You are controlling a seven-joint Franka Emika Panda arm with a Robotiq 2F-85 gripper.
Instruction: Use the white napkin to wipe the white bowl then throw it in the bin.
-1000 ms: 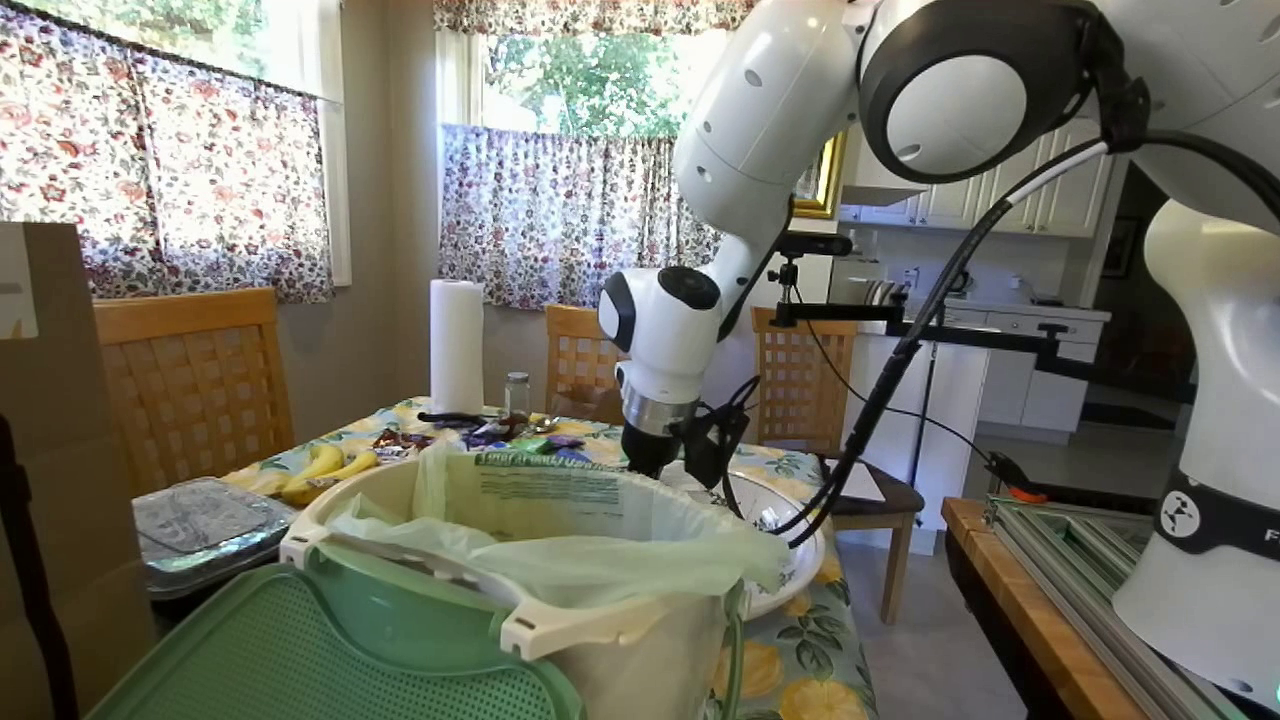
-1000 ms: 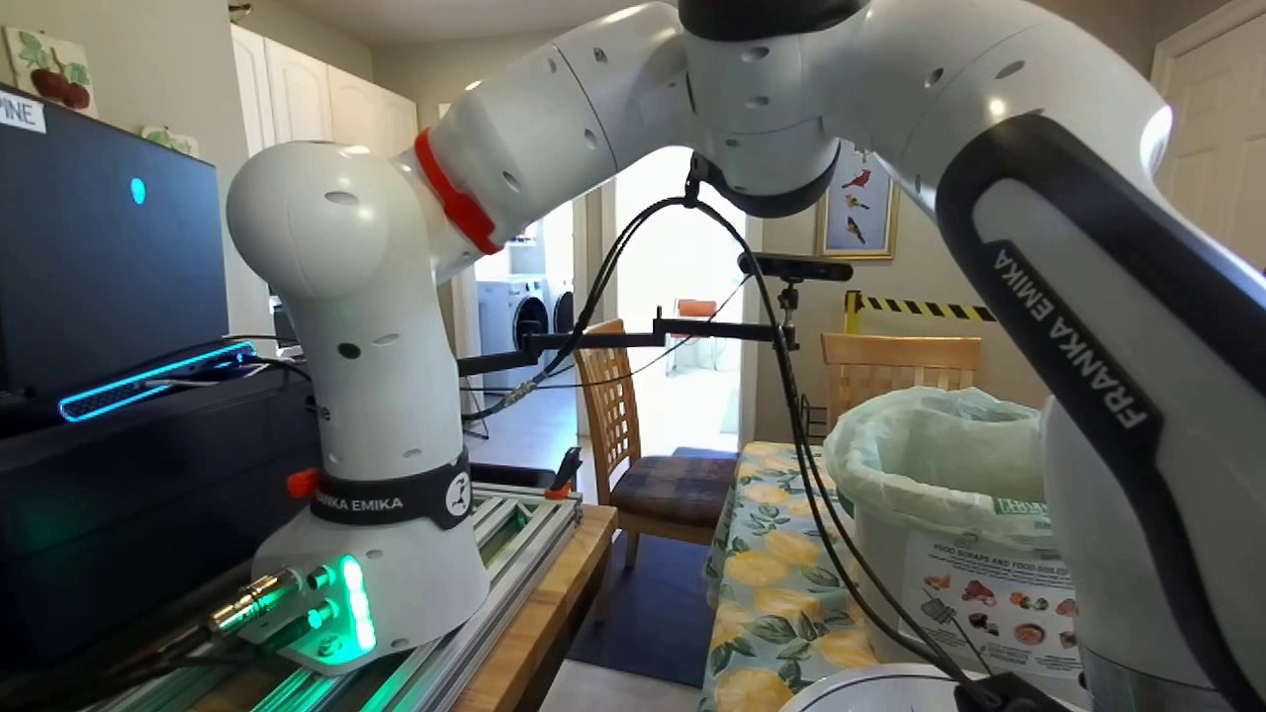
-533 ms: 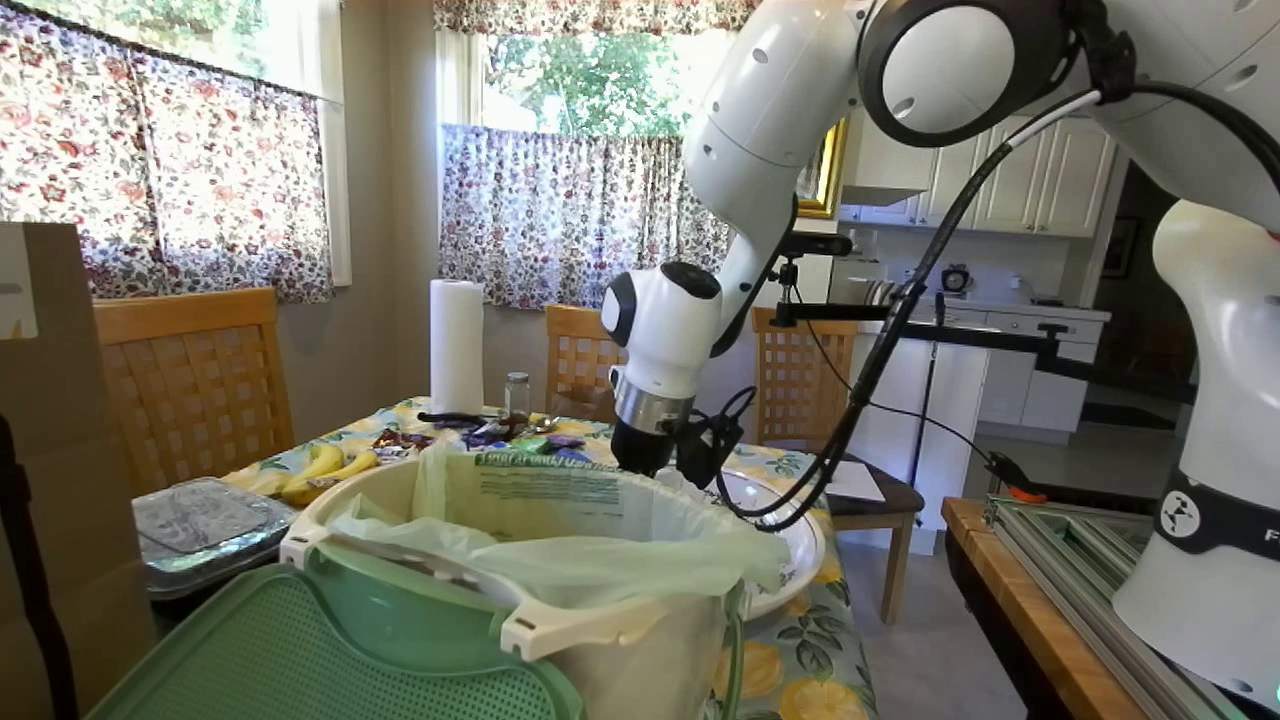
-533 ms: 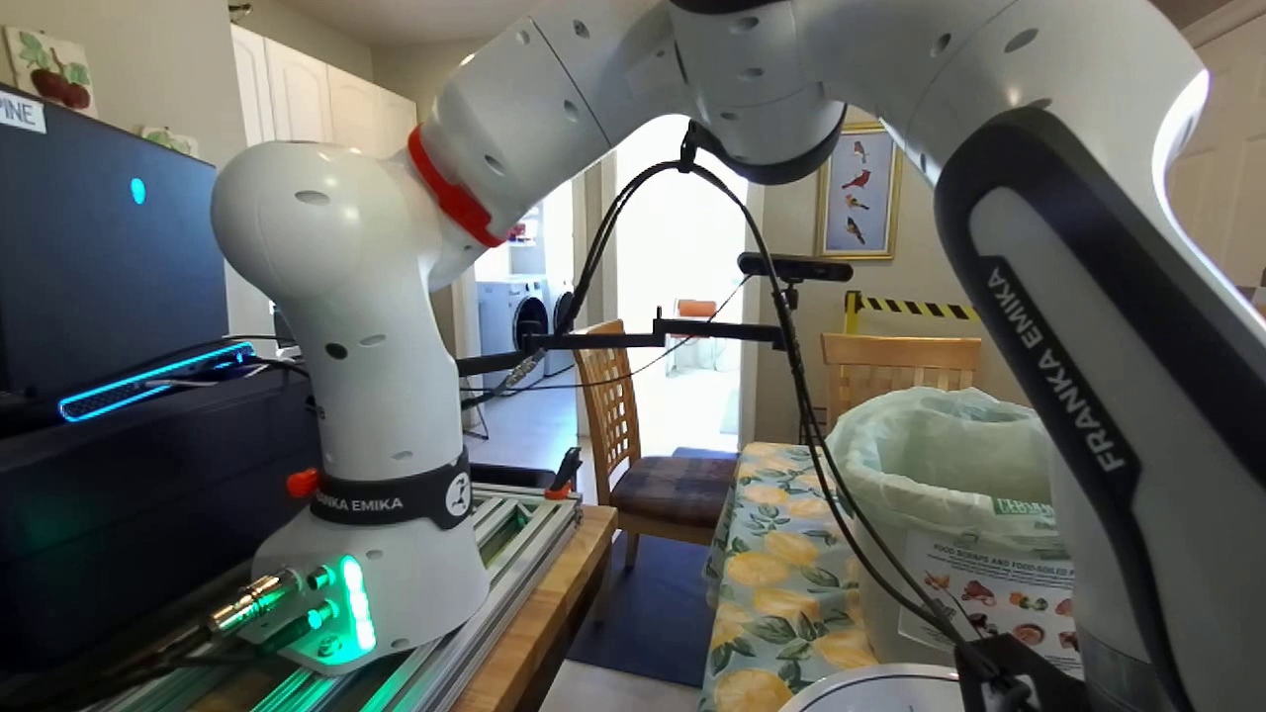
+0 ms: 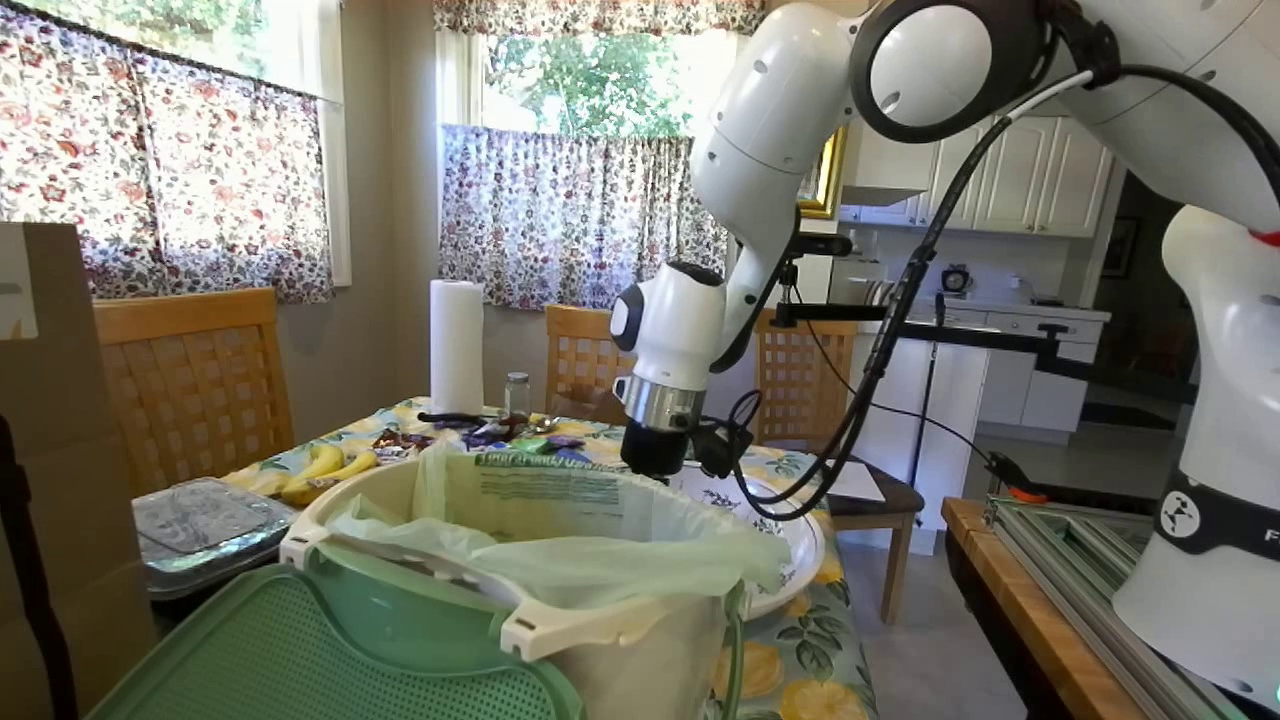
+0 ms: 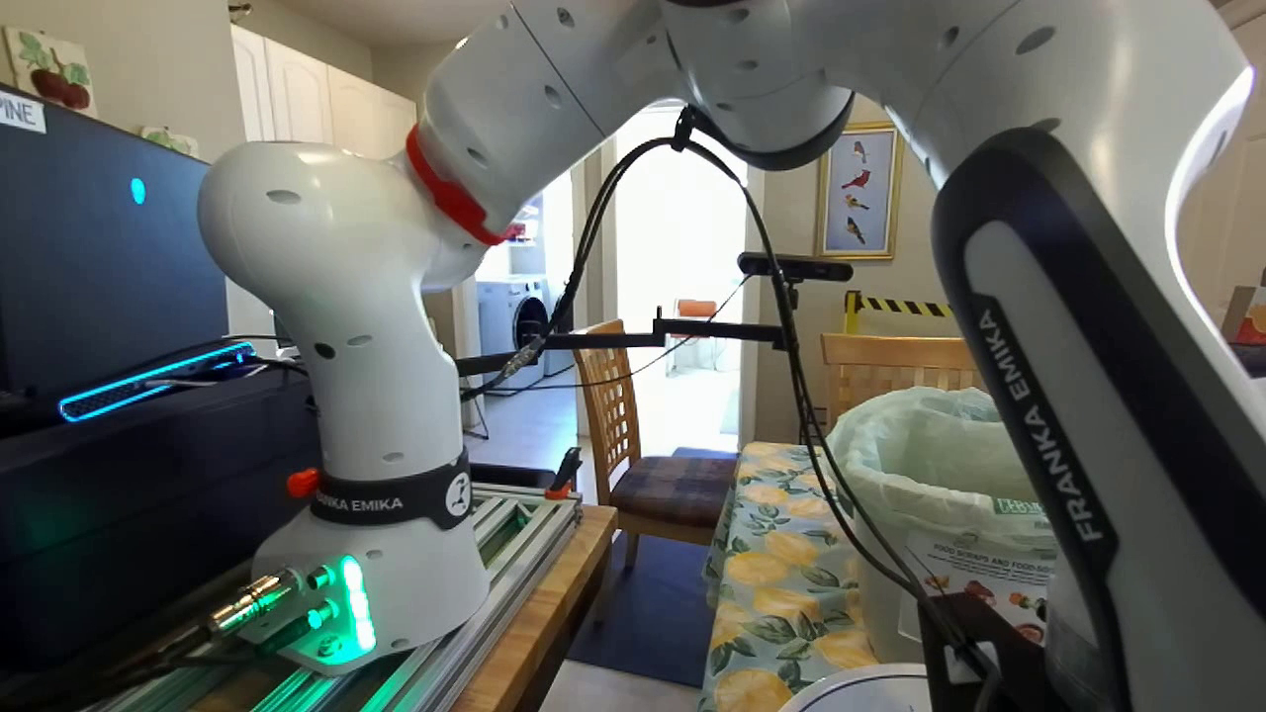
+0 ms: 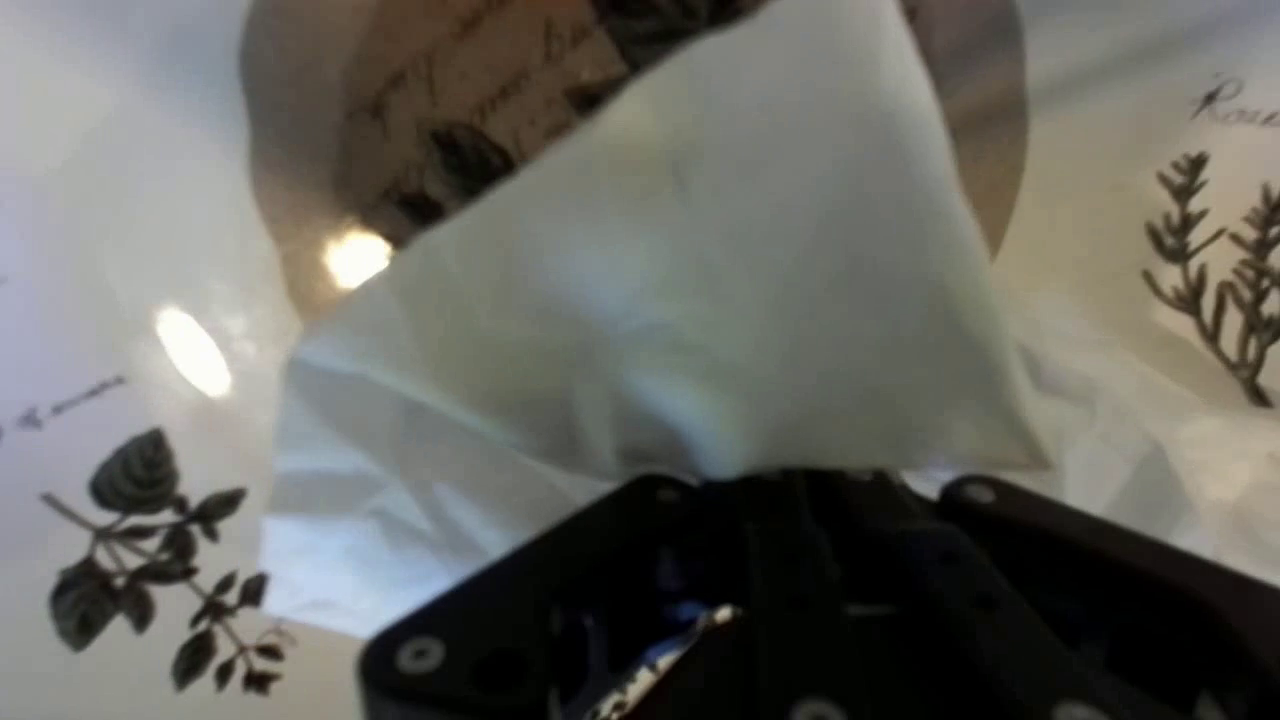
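Over the white bowl (image 7: 150, 250), gripper (image 7: 815, 485) pinching white napkin (image 7: 680, 280), pinch visible only in wrist view

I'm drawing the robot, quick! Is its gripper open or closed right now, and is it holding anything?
Gripper: closed, holding the white napkin.

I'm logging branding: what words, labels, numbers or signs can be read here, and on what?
"FRANKA EMIKA": forearm
"ANKA EMIKA", start hidden: base collar
"F", cut off: same collar
"PINE", partly cut: sticker on dark panel
"FOOD SCRAPS AND FOOD-SO", rest hidden: label on bin
Too blurred: print on bag liner
Unclear: script in bowl
No numbers legible.
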